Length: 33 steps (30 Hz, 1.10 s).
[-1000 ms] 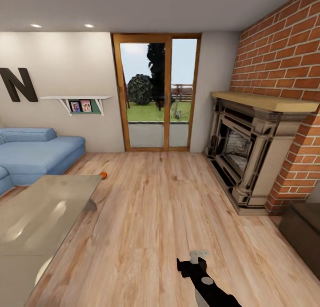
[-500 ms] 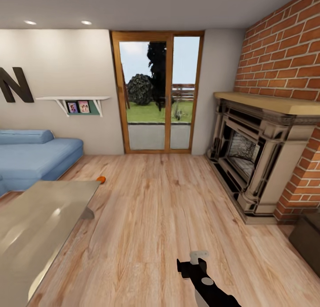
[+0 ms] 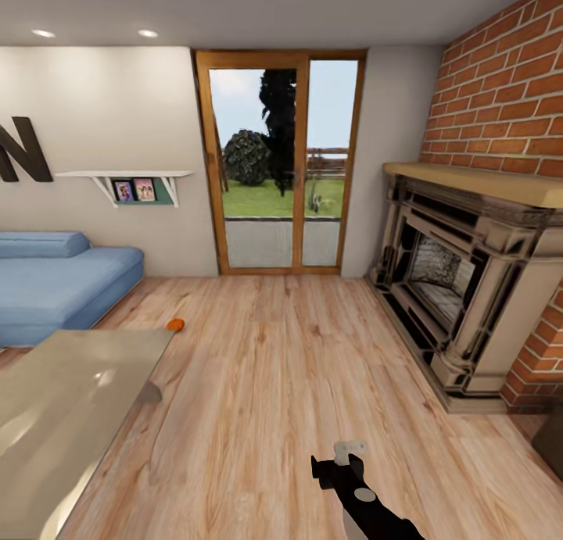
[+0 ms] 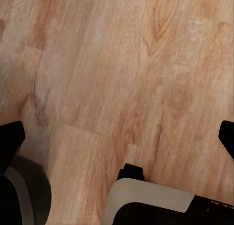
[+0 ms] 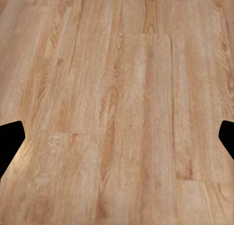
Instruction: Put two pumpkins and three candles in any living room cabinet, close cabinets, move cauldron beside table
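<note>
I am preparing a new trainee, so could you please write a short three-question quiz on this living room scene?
1. True or false: the pumpkin lies on the wooden floor past the far corner of the glass-topped table.
2. What stands against the brick wall? A) a bookcase B) a stone fireplace C) a television
3. Fill in: in both wrist views the left gripper and right gripper have their fingers spread wide with only ____ between them.

Key: 1 true; 2 B; 3 bare floor
</note>
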Available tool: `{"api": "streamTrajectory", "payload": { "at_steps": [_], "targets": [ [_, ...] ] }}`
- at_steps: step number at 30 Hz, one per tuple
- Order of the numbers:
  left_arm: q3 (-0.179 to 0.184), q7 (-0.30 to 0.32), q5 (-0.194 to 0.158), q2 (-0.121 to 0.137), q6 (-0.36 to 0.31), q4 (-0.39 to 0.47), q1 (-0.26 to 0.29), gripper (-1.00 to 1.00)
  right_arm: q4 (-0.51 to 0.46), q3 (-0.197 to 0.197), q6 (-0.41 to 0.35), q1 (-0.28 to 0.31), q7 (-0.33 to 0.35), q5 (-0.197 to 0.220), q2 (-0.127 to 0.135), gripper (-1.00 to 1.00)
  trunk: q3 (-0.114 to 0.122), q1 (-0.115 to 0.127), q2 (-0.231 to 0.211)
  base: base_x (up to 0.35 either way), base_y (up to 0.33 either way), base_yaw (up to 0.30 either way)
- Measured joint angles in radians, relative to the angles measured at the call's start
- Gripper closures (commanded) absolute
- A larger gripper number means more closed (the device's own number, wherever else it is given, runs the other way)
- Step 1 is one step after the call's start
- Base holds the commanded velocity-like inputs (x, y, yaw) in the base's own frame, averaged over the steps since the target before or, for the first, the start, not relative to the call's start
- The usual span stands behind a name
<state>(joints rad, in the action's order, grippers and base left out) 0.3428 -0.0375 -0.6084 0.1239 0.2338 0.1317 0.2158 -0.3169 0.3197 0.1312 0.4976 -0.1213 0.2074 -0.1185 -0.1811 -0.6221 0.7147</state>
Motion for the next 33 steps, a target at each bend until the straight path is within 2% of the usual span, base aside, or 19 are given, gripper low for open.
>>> {"api": "streamTrajectory", "payload": {
  "at_steps": [18, 33],
  "targets": [
    [0.000, 0.000, 0.000, 0.000, 0.000, 0.000, 0.000, -1.00, 0.000, 0.000, 0.001, 0.000, 0.000, 0.000, 0.001, -1.00, 0.000, 0.000, 0.000, 0.339, 0.049, -0.005],
    [0.000, 0.000, 0.002, 0.000, 0.002, 0.000, 0.000, -1.00, 0.000, -0.002, 0.001, 0.000, 0.001, 0.001, 0.003, -1.00, 0.001, 0.000, 0.000, 0.339, 0.001, -0.231]
  ]
}}
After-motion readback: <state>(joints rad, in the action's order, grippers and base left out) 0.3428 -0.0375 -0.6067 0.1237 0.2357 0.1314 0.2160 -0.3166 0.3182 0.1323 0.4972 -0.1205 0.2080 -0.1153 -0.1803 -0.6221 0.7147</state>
